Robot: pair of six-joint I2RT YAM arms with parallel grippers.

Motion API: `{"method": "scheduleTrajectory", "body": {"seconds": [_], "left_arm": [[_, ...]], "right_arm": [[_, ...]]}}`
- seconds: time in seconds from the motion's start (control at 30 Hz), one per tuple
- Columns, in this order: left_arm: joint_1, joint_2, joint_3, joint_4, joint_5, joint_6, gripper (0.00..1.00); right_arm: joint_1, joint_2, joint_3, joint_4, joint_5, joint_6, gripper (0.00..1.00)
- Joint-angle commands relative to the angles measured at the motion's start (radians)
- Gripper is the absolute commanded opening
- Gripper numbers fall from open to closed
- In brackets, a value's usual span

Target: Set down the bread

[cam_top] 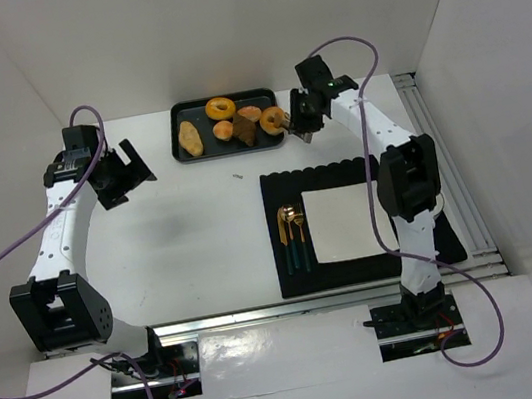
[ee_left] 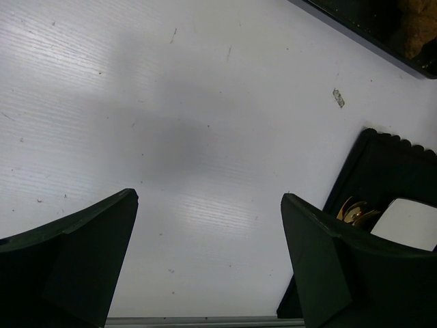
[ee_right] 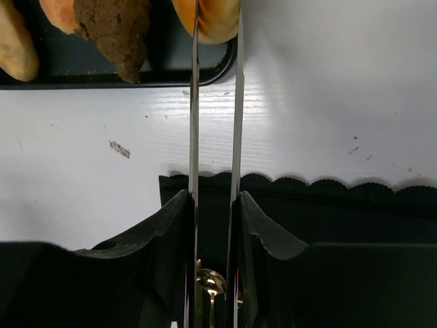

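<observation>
My right gripper [cam_top: 301, 121] [ee_right: 213, 198] is shut on a pair of metal tongs [ee_right: 194, 102]. Their two blades reach out to an orange ring-shaped piece of bread at the right end of the black tray [cam_top: 184, 155] and stand on either side of it. More bread lies in the tray: a long roll [cam_top: 190, 137], a ring-shaped piece [cam_top: 220, 107] and a dark brown chunk [cam_top: 246, 132] [ee_right: 116, 31]. My left gripper [cam_top: 126, 171] [ee_left: 208, 198] is open and empty over the white table at the left.
A black scalloped placemat [cam_top: 284, 186] [ee_right: 328, 205] lies at front right with a white square plate [cam_top: 343, 220] and gold cutlery [cam_top: 294, 235] on it. A small scrap [cam_top: 238, 176] lies on the table between tray and mat. White walls enclose the table.
</observation>
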Motion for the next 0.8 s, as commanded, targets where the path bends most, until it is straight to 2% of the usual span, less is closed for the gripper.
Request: {"method": "scheduleTrajectory", "body": {"seconds": [0.0,0.27,0.33,0.4,0.43,0.47,0.53,0.6,0.77], "left_arm": [[0.006,-0.025,-0.01,0.026,0.016,0.005,1.0],[0.006,-0.053,-0.01,0.026,0.007,-0.004,1.0],[0.006,-0.053,0.0,0.026,0.007,-0.014,1.0],[0.006,-0.053,0.0,0.026,0.027,-0.014,1.0],[0.006,-0.053,0.0,0.026,0.045,-0.014,1.0],[0.006,-0.053,0.0,0.026,0.056,-0.014,0.98],[0.006,-0.053,0.0,0.026,0.074,-0.014,0.98],[-0.02,-0.053,0.0,0.026,0.074,-0.014,0.98],[-0.078,-0.072,-0.01,0.026,0.009,-0.034,0.97]], "right_arm": [[-0.016,-0.139,0.002,0.049,-0.001,-0.01,0.33],[-0.045,-0.395,-0.165,0.001,0.029,-0.037,0.33],[-0.045,-0.458,-0.26,-0.052,0.038,-0.049,0.33],[-0.045,-0.586,-0.35,-0.078,0.038,-0.06,0.33],[-0.045,-0.634,-0.455,-0.098,0.038,-0.06,0.33],[-0.045,-0.732,-0.508,-0.111,0.023,-0.06,0.33],[-0.045,-0.821,-0.634,-0.147,-0.008,-0.042,0.33],[-0.045,-0.941,-0.703,-0.196,-0.049,-0.017,0.33],[-0.045,-1.096,-0.857,-0.33,-0.062,0.039,0.32]]}}
